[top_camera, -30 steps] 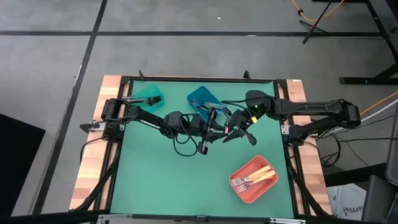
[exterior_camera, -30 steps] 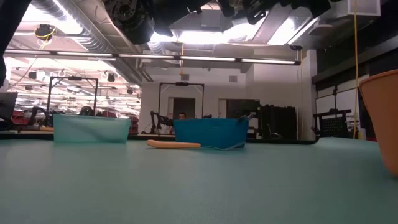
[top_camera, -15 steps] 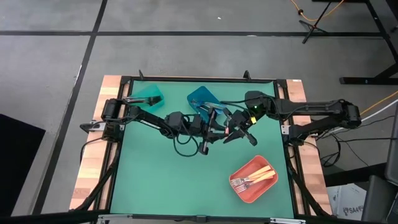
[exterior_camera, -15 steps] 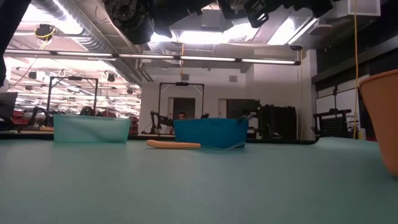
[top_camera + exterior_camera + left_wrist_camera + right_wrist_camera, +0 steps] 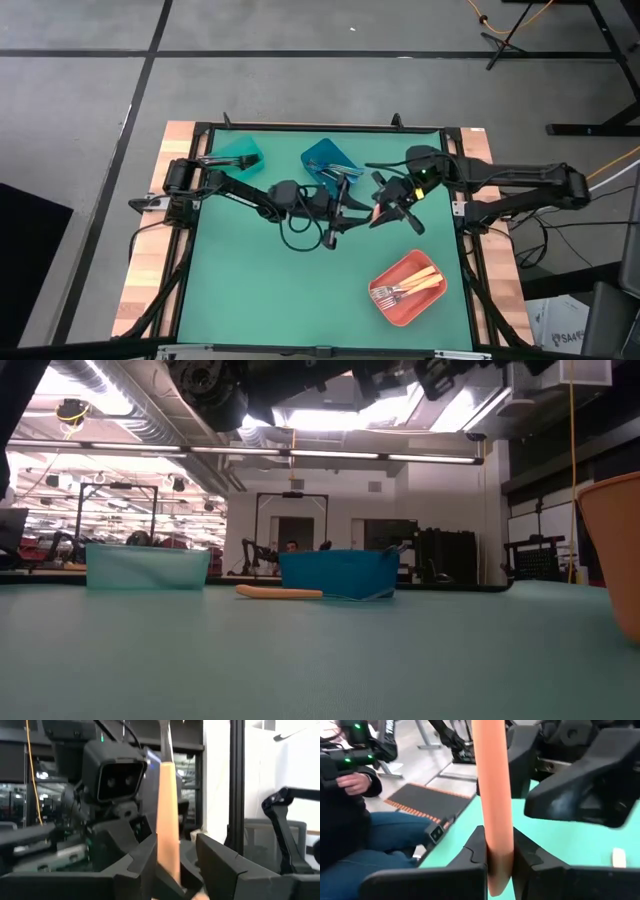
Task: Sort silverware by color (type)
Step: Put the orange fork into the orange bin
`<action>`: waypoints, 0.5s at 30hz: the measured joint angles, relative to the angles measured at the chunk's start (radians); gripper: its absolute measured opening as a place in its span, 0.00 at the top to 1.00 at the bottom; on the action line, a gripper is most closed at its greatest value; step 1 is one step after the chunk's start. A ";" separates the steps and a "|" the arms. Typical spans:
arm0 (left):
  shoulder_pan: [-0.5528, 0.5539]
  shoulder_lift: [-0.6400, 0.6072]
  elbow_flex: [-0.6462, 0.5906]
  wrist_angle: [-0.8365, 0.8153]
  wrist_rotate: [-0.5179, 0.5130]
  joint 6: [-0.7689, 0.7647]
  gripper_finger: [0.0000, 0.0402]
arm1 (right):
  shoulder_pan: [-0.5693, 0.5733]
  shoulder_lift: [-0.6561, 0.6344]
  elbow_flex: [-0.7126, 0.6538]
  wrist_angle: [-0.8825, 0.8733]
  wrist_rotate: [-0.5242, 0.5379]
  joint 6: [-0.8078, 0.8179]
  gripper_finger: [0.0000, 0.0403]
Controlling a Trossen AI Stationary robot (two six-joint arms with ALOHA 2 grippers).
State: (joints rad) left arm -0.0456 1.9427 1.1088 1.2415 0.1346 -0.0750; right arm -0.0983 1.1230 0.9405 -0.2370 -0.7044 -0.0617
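Note:
A gold-handled fork (image 5: 492,780) is held above the table's middle, its silver neck (image 5: 165,740) showing in the left wrist view. My right gripper (image 5: 387,210) is shut on it. My left gripper (image 5: 345,205) is open and faces the right one. Its fingers (image 5: 145,857) stand either side of the handle; whether one touches it, I cannot tell. More gold-handled forks (image 5: 405,288) lie in the coral-red bin (image 5: 384,306). Another gold handle (image 5: 280,593) lies flat on the mat beside the blue bin (image 5: 335,573). My right gripper pinches the fork's gold handle (image 5: 496,827) between its two fingers (image 5: 475,852), which lie across it. It comes roughly level from the table's right side. The fork is lifted clear of the table, and its handle runs past the fingers on both sides.
A teal bin (image 5: 238,155) and the blue bin (image 5: 325,158) stand at the far side, and the coral-red bin sits at the near right. Cables hang under the left arm (image 5: 295,235). A seated person (image 5: 355,820) is beyond the table. Open green mat (image 5: 260,290) lies near left.
My right gripper has carried the fork a short way toward the table's right edge, away from my left gripper, mostly in the last half second.

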 joint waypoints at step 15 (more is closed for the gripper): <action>0.000 0.000 0.000 -0.374 0.004 -0.004 0.68 | 0.003 -0.120 0.000 -0.513 0.119 -0.022 0.93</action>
State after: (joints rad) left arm -0.0460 1.9427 1.1088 0.8675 0.1387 -0.0792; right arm -0.0955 1.0033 0.9405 -0.7497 -0.5855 -0.0841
